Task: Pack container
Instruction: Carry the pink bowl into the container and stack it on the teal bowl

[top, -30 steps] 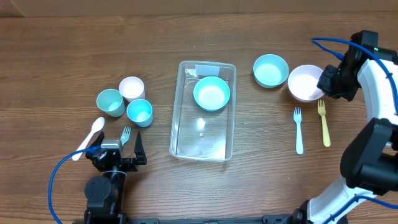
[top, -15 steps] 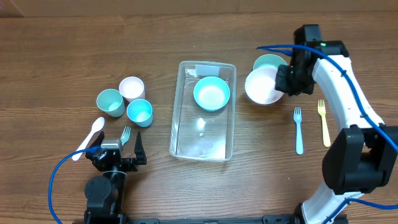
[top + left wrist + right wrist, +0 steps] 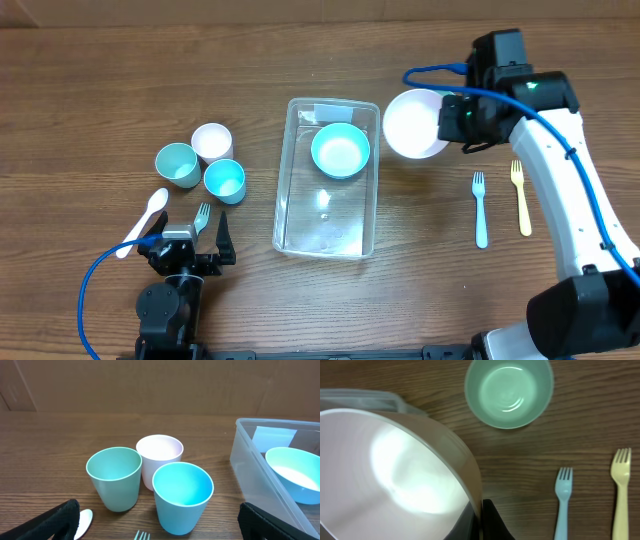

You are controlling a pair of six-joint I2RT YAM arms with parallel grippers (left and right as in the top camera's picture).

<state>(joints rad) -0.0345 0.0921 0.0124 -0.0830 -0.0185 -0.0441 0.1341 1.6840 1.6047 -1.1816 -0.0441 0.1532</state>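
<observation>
White bowl [image 3: 414, 124] in grip of right claw [image 3: 446, 120] beside container [image 3: 300, 215] with teal bowl [image 3: 340, 150]; left claw [image 3: 192, 246] agape.

From where I stand, the table [image 3: 100, 80] is brown wood grain, smooth, with a dull satin finish. The container [image 3: 281, 190] is clear plastic and glossy, with light glinting off its floor and walls. The teal bowl [image 3: 340, 150] is smooth plastic with a soft shine. The white bowl [image 3: 412, 125] carries a bright highlight on its slick inner face, and the pale green bowl [image 3: 509, 391] looks just as glossy. The green cup [image 3: 114, 477], white cup [image 3: 160, 455] and blue cup [image 3: 182, 495] look like matt plastic. The blue fork [image 3: 480, 210] and yellow fork [image 3: 521, 198] are plain, smooth plastic.
</observation>
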